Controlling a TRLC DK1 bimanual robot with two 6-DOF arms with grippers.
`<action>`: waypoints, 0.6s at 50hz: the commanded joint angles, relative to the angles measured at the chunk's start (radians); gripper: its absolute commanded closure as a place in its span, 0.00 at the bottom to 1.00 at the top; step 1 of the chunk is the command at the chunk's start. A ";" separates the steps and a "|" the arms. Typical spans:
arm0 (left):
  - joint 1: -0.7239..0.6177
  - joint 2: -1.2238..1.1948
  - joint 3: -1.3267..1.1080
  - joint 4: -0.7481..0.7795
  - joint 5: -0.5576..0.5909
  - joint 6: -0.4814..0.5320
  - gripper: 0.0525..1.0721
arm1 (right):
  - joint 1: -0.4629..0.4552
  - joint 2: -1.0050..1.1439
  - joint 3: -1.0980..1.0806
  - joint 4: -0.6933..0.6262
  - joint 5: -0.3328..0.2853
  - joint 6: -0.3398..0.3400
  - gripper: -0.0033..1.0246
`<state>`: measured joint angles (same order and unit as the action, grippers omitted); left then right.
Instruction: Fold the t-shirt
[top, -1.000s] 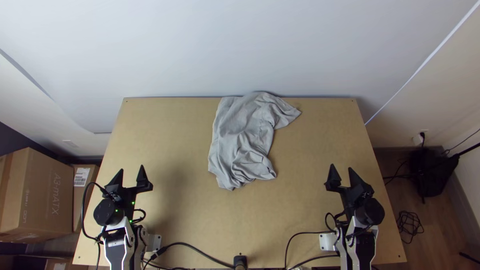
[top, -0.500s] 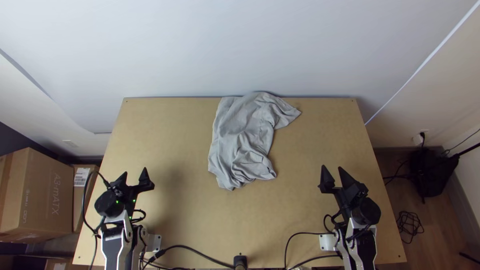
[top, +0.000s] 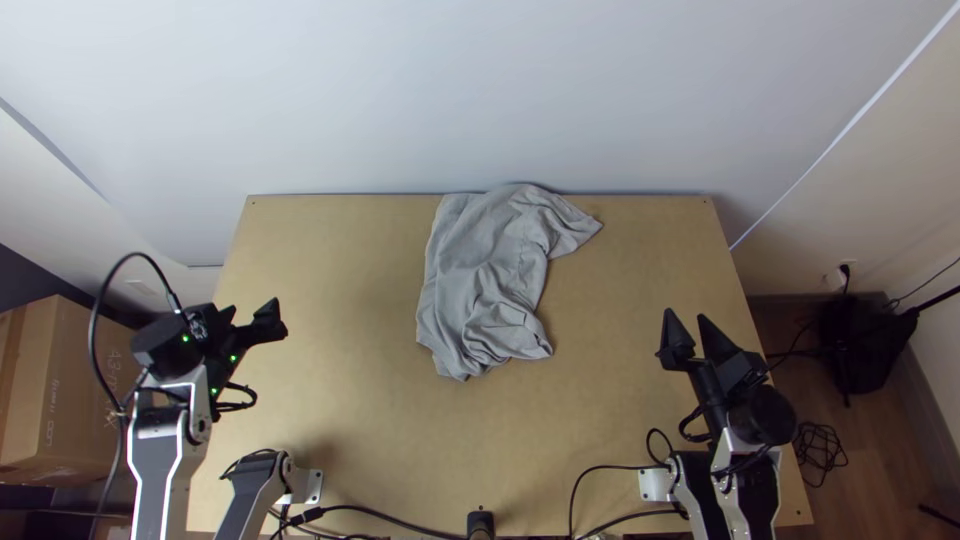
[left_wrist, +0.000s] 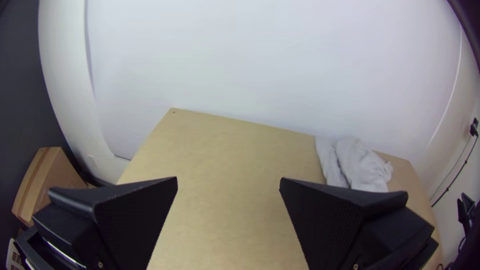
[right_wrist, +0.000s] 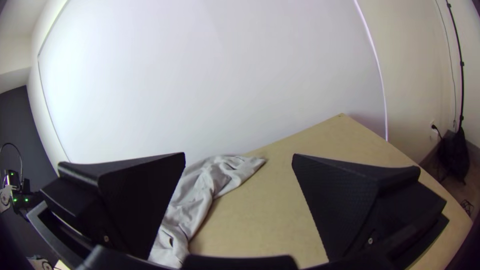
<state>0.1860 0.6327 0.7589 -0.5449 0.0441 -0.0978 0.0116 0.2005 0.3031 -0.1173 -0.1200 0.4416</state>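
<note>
Lying rumpled, perhaps partly doubled over, the shirt (top: 485, 275) meets the table's (top: 340, 260) far edge; left gripper (top: 252, 311) and right gripper (top: 686, 315) gape wide, empty.

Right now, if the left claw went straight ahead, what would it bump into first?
The left claw would most likely meet the white wall beyond the table; the grey shirt lies off to one side. The claw's tilt is hard to judge, so it might touch the tabletop first.

one t-shirt (top: 485, 275), two grippers (top: 686, 314)
</note>
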 joint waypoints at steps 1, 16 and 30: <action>-0.045 0.068 0.163 -0.101 0.011 -0.022 0.04 | 0.030 0.083 0.120 0.010 0.005 0.059 0.04; -0.118 0.173 0.434 -0.354 0.040 -0.029 0.04 | 0.238 0.258 0.352 -0.107 0.039 0.086 0.04; -0.115 0.257 0.640 -0.561 0.094 -0.057 0.04 | 0.413 0.378 0.384 -0.226 0.057 0.195 0.04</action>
<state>0.0727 0.8543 1.3178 -1.0542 0.1207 -0.1326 0.3977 0.5388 0.6891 -0.3336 -0.0887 0.5606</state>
